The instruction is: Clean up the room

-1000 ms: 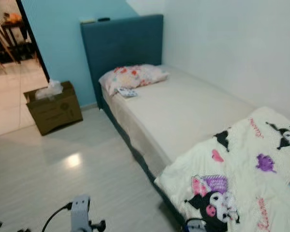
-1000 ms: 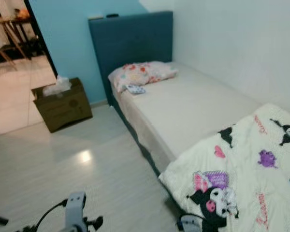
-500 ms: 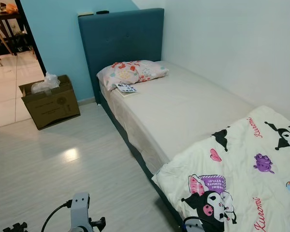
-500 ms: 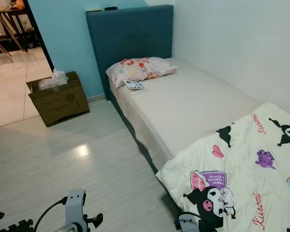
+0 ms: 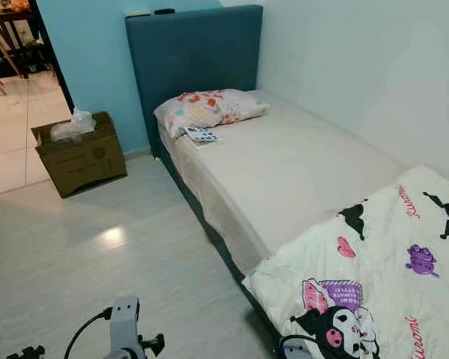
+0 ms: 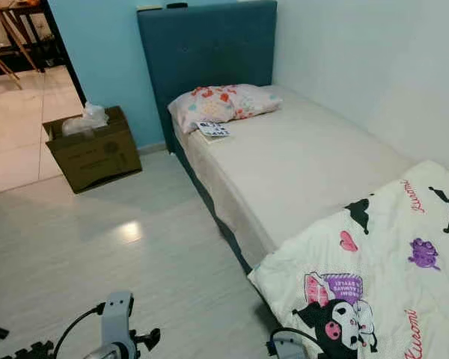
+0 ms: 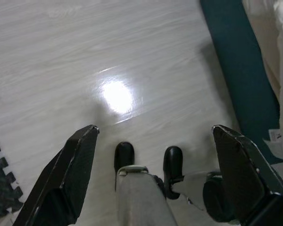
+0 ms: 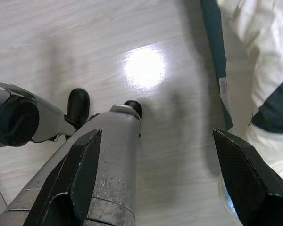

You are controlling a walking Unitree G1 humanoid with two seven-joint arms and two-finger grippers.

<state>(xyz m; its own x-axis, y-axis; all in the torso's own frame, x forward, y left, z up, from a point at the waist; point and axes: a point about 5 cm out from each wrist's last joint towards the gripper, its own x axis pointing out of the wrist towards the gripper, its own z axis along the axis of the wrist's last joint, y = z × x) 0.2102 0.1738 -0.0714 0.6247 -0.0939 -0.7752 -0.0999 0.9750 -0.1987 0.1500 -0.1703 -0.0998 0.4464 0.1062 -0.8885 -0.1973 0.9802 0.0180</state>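
**One bed, one blanket, both claws hanging wide above the floor**

The bed point(image 5: 284, 161) runs its long axis from the blue headboard point(image 5: 193, 52) at 12 o'clock down toward 5 o'clock, its far side against the white wall. One cartoon-print blanket point(image 5: 389, 284) lies bunched over the foot end at 4 o'clock, its edge hanging over the side of the bed. One floral pillow point(image 5: 209, 108) lies at the head end, and one small printed card point(image 5: 202, 135) rests on the sheet, touching the pillow's near edge. One open cardboard box point(image 5: 81, 153) with crumpled plastic in it stands on the floor at 10 o'clock, near the doorway.

Against half a second ago the whole picture has slid: less of the blanket shows and the headboard sits a little further right, so the camera moved, not the things.

The left claw point(image 7: 155, 174) and right claw point(image 8: 155, 174) both hang over the pale floor point(image 5: 97, 247) with fingers spread wide, holding nothing.
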